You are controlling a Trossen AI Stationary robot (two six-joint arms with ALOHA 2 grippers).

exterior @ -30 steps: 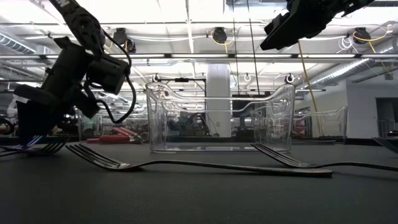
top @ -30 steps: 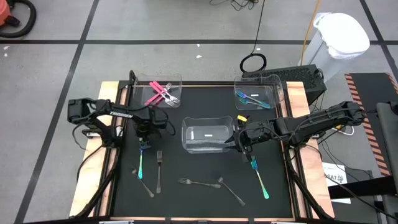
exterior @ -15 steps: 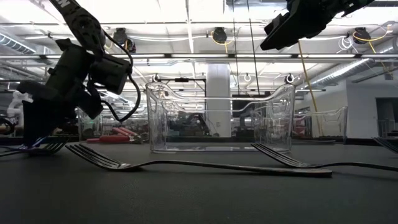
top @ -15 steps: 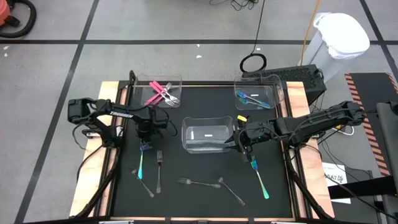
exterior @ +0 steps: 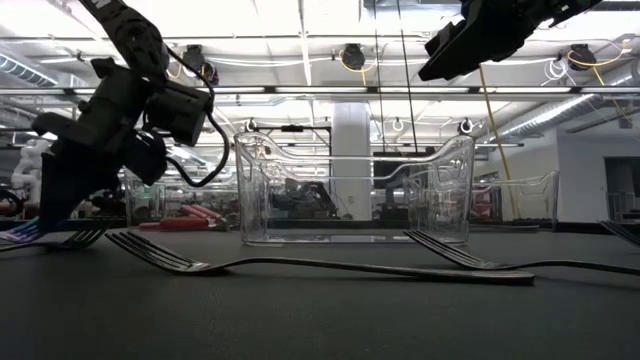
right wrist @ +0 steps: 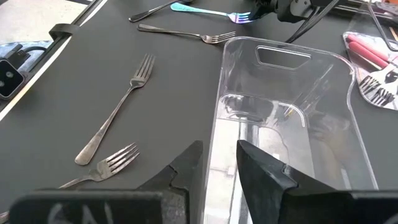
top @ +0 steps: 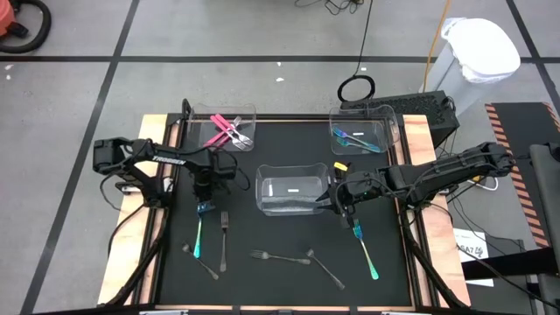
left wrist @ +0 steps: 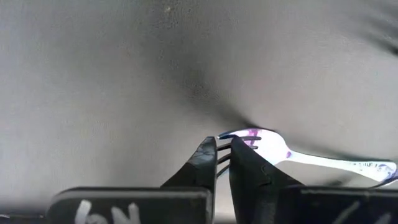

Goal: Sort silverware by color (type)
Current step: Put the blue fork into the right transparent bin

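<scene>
A black matte table (top: 280,271) carries 3 clear, glossy plastic bins with rounded corners. The middle bin (top: 293,191) serves as the landmark.

To its left, the left gripper (top: 203,207) is pinched shut on the tine end of a shiny blue-teal fork (top: 198,234). Seen from above, the fork's slim handle runs straight toward the near edge of the table, its tines at the gripper. In the left wrist view the dark fingers (left wrist: 208,165) press together over the tines.

Just right of the held fork lies a plain grey metal fork (top: 223,241), parallel to it. A grey piece (top: 201,260) lies slanted beside the held fork's handle end.

In front of the middle bin, 2 more grey metal pieces (top: 297,260) lie near each other.

At the bin's right side hangs the right gripper (top: 344,206), its fingers parted and empty. Below it lies another blue-teal fork (top: 365,249), slanting toward the table's near right corner.

Far left of the middle bin, a bin (top: 248,118) holds pink-handled cutlery (top: 226,132). The far right bin (top: 385,122) holds blue-teal pieces (top: 354,140).
</scene>
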